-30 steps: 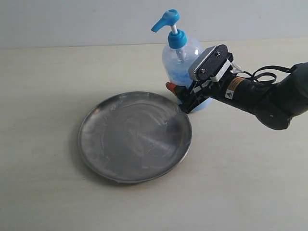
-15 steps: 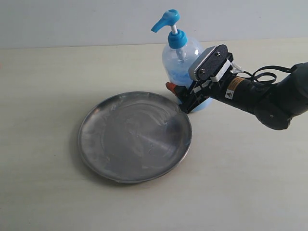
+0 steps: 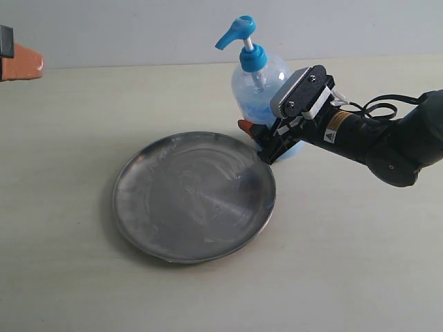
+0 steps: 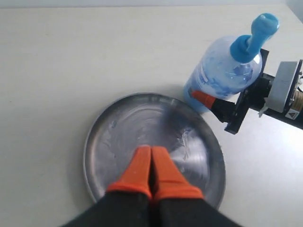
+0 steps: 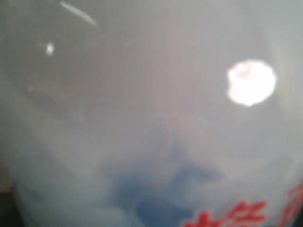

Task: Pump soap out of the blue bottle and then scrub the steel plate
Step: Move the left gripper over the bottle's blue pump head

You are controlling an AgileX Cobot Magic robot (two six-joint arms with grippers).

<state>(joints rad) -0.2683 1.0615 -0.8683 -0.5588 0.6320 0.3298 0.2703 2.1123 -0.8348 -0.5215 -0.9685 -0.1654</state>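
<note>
At the right gripper point(image 3: 263, 138), the jaws stand wide around the lower body of the blue bottle point(image 3: 257, 86). One orange fingertip point(image 4: 203, 98) lies against its side and the far finger is hidden, so this reads as a steadying hold. The right wrist view shows only the bottle wall, blurred. The left gripper point(image 4: 151, 152) hangs high, well to the left of the steel plate point(image 3: 187, 207), its jaws pressed together on nothing.

The bottle stands roughly upright, just beside the plate's rim, with pale soap point(image 3: 252, 109) in its lower part. No distinct blob of soap can be made out on the plate.

Step in hand, as judged: pumping. The low hold should stay firm so that the bottle cannot tip or slide. The closed left fingers should come down squarely on the pump head point(image 3: 235, 31) and press along the stem. Whether the spout overhangs the plate cannot be told, and this should be settled first.

The plate and bottle rest on a pale, matt table point(image 3: 83, 104) bearing nothing else. A plain grey wall point(image 3: 138, 28) closes the scene behind.
</note>
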